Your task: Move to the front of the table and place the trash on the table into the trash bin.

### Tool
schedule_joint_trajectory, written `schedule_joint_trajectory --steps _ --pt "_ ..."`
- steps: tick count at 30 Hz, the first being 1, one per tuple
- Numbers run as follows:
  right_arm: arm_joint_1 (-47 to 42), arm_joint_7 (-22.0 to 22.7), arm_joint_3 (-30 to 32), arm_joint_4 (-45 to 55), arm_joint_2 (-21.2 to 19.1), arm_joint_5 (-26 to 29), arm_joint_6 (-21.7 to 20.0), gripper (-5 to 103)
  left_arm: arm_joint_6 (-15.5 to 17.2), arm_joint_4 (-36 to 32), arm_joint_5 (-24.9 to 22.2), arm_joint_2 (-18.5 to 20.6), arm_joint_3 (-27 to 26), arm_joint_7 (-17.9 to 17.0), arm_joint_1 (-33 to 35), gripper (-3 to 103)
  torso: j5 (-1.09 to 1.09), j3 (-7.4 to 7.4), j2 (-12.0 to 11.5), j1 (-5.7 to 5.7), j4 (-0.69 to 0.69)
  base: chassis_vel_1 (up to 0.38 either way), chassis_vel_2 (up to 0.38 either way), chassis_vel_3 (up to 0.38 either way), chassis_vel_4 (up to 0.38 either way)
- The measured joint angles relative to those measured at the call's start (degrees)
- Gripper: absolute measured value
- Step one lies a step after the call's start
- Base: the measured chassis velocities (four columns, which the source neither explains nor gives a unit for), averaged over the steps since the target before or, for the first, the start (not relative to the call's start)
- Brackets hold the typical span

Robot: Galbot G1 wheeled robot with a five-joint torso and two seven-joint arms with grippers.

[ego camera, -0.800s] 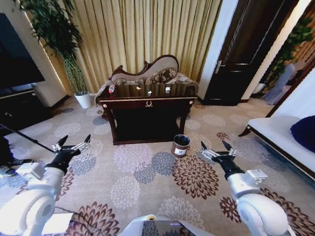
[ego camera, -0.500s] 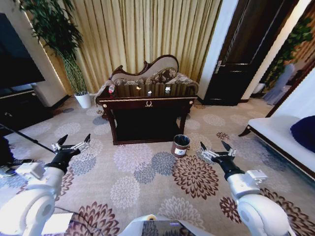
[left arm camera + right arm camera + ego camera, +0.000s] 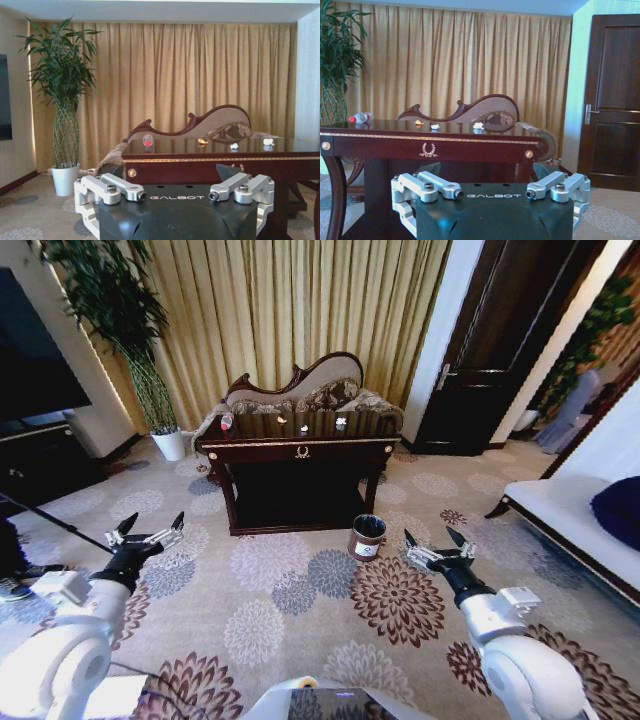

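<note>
- Your right gripper (image 3: 436, 543) hangs spread and empty; the left gripper (image 3: 150, 530) likewise.
- Drive straight on, keeping clear of the trash bin (image 3: 367, 536) by the right leg.
- Stop square to the table (image 3: 298, 451); the trash (image 3: 341, 422) lies on top, left to right.

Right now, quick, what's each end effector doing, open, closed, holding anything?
Left end effector: open, holding nothing, hovering over the carpet.
Right end effector: open, holding nothing, near the trash bin.
</note>
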Motion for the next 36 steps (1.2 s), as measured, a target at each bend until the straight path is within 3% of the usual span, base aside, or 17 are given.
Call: schedule_joint_trajectory --steps 8,12,14,20,36 --pt "0.1 0.1 0.0 -0.3 0.0 -0.1 0.1 100 -0.2 0.2 0.2 -0.1 0.2 0.1 0.0 100 0.05 0.02 0.0 0.02 0.0 -0.202 0.21 0.209 -0.188" --pt "0.0 0.1 -0.2 -0.3 0.4 -0.3 0.1 100 -0.4 0.2 0.2 -0.2 0.2 0.1 0.1 100 -0.07 0.0 0.0 0.02 -0.02 -0.304 0.244 0.274 -0.298" --pt "0.0 0.0 -0.3 -0.4 0.6 -0.5 0.1 100 -0.6 0.2 0.2 -0.3 0.2 0.2 0.1 100 0.06 0.01 0.0 0.02 0.03 -0.221 0.317 0.236 -0.292" --pt "0.0 0.0 -0.3 -0.4 0.6 -0.5 0.1 100 -0.7 0.2 0.2 -0.3 0.3 0.2 0.1 100 -0.03 0.01 0.0 0.03 -0.01 -0.247 0.255 0.271 -0.261" --pt "-0.1 0.0 -0.6 -0.5 0.9 -0.9 0.2 100 -1.2 0.4 0.9 -0.5 0.4 0.4 0.2 100 0.0 0.01 0.0 0.01 0.02 -0.235 0.218 0.224 -0.222"
